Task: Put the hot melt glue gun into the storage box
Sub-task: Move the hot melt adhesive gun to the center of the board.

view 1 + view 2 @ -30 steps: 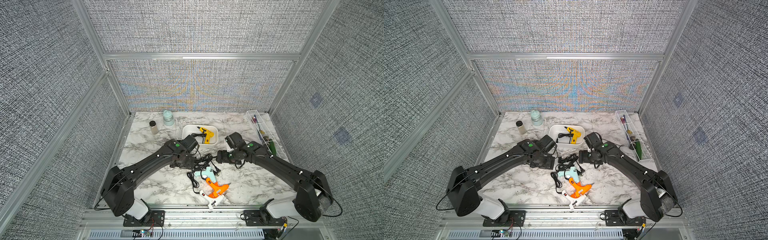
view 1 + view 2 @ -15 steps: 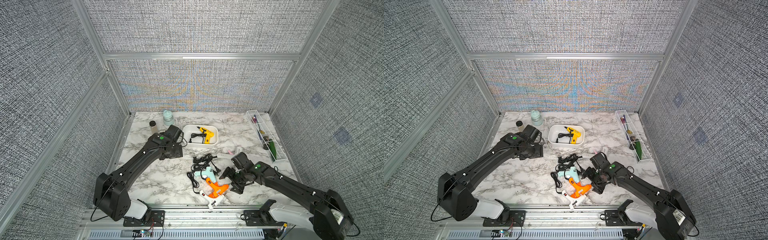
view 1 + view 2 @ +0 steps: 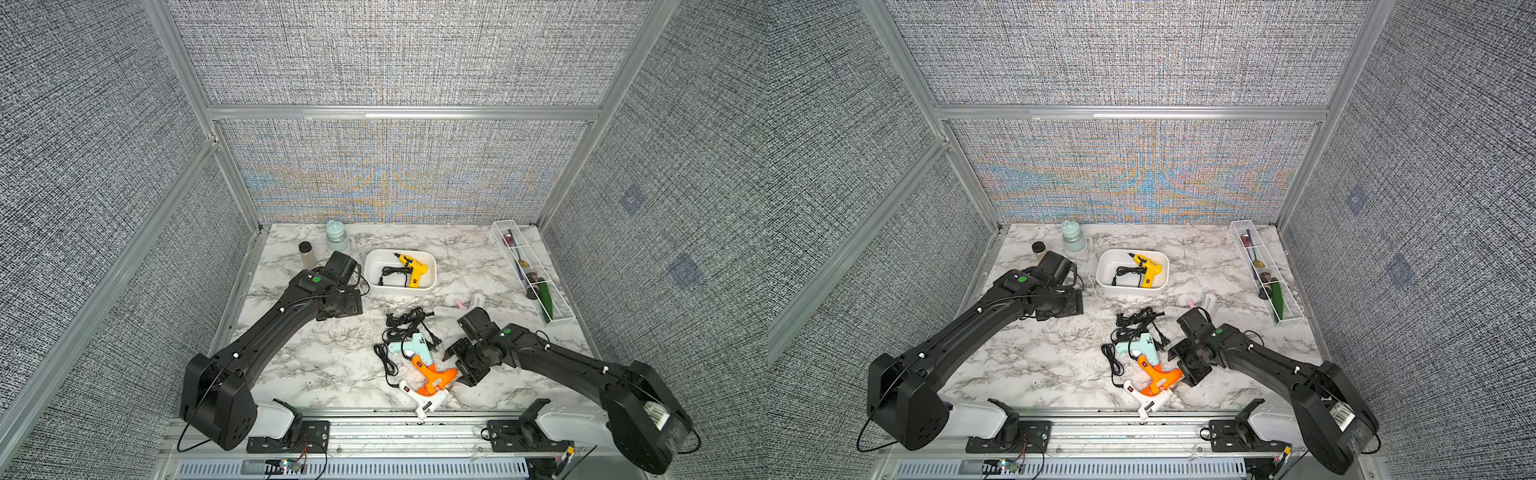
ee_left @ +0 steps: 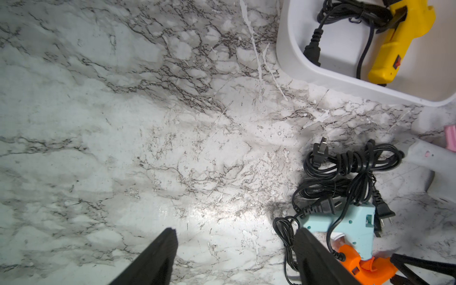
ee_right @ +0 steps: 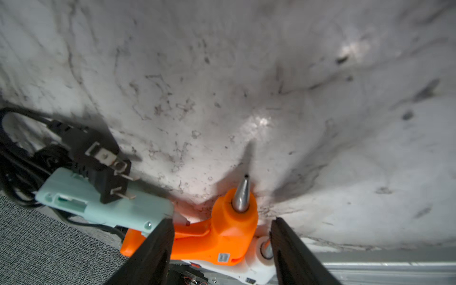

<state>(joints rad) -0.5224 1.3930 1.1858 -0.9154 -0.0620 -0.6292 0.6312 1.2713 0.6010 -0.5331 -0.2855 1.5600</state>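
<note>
Orange glue gun (image 5: 223, 243) between right pincer (image 5: 222, 222) jaws, storage box (image 3: 400, 289) well apart

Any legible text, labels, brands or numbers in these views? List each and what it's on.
No text is legible in any view.
White sticker on the orange glue gun, right wrist view: too blurred to read.
Barcode sticker on the right arm, in both top views: characters too small.
Red switch on the yellow glue gun: marking too small.
</note>
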